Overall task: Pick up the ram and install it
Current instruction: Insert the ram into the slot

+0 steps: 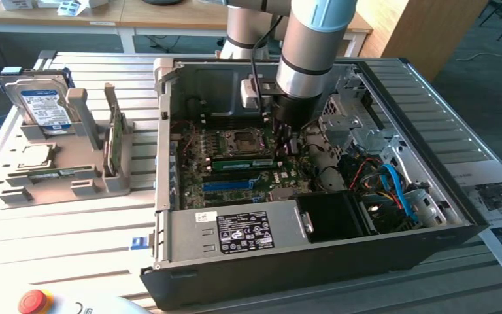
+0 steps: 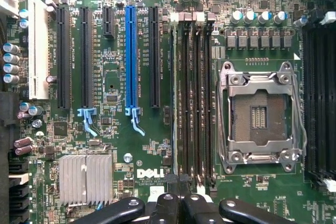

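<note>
Hovering low-centre over the motherboard (image 2: 131, 161) marked "DELL", pincer (image 2: 178, 184) together, gripping nothing visible. Ram (image 1: 244, 163) seated mid-case; hard drive (image 1: 44, 104), blue-white label, upper left.

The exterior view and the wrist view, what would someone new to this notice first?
First, the open computer case on the slatted table, with the robot arm reaching down into it over the motherboard. In the wrist view, the empty CPU socket and blue slot stand out. A grey holder at the exterior view's left carries a hard drive.
</note>
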